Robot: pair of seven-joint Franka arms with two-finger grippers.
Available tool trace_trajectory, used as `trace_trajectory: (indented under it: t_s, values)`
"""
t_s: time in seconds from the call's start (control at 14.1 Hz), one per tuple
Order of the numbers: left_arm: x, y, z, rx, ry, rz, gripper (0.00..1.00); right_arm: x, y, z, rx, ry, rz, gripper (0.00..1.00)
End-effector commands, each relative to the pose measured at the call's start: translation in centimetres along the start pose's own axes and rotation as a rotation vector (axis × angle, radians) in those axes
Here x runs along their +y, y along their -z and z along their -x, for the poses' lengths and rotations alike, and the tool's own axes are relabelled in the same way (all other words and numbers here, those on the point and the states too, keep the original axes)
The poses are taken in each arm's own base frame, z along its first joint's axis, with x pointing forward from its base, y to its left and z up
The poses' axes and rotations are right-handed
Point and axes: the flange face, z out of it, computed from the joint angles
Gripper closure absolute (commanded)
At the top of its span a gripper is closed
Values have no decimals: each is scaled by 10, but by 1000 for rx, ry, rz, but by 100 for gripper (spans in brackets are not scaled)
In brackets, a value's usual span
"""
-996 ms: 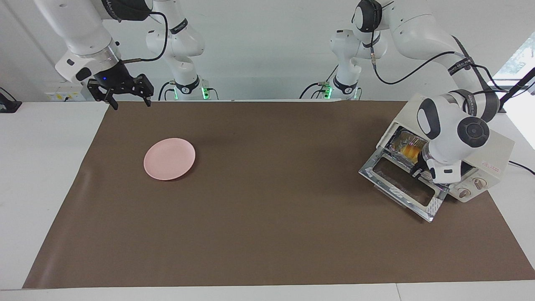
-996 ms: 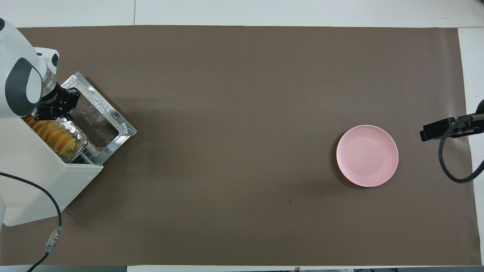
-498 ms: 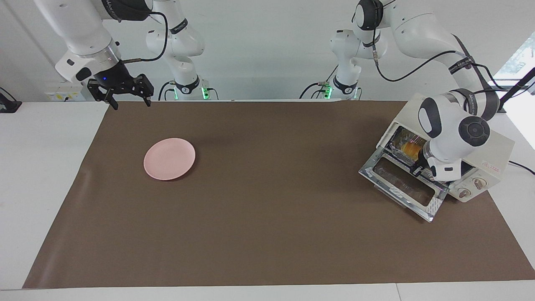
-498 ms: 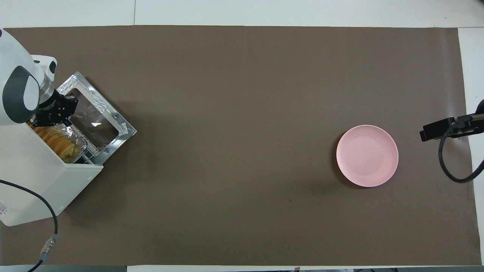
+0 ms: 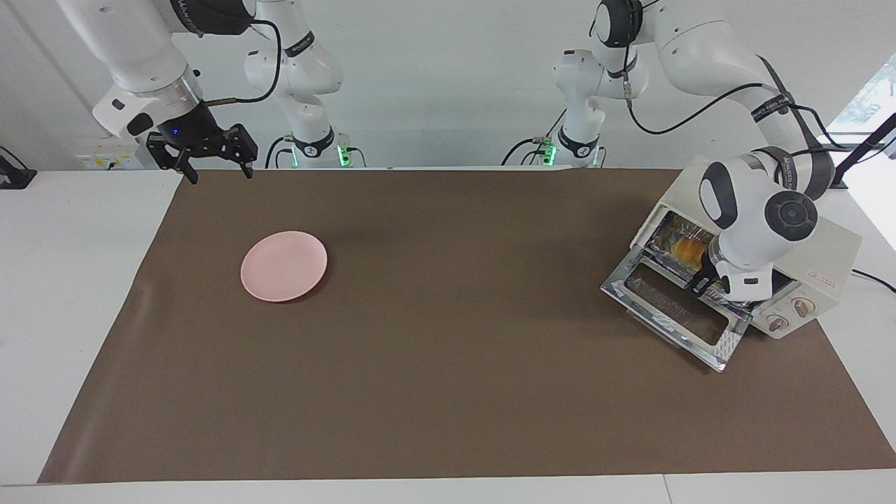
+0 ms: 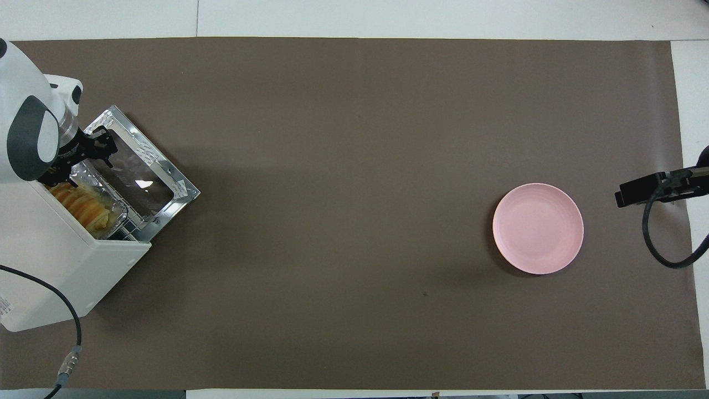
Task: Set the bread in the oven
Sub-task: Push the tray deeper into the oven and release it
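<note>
Bread on foil tray inside oven; left tool, spread wide at the mouth, may snag the tray; right tool waits wide

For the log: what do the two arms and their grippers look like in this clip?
Both arms are glossy white with rounded dark grey joint caps and black bands with white lettering. Black cables run along the outside of each. The right gripper is black with a small blue light on its mount below a silver collar; the left gripper is also black. Green lights glow at both bases.
</note>
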Motion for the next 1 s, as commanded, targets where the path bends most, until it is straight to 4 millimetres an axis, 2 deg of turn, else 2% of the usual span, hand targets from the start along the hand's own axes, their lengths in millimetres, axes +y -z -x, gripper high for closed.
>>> trace_trajectory:
  t_s: [0.0, 0.14, 0.21, 0.43, 0.64, 0.78, 0.93]
  values:
    - [1, 50, -3, 96, -26, 45, 0, 1, -1, 5, -3, 10, -10, 0]
    - [-3, 81, -5, 143, -68, 71, 0, 0, -1, 5, -3, 11, -10, 0]
    - [-10, 104, -2, 156, -124, 93, 0, 0, 0, 5, -2, 10, -10, 0]
    - [-50, 146, 24, 82, -303, 172, 0, 0, 0, 5, -3, 10, -10, 0]
    - [-92, 167, 60, -22, -486, 200, 0, 1, 0, 5, -2, 10, -10, 0]
    - [-114, 183, 75, -40, -556, 216, 0, 1, 0, 5, -2, 10, -10, 0]
    - [-120, 191, 86, -53, -578, 222, 0, 0, 0, 5, -3, 10, -10, 0]
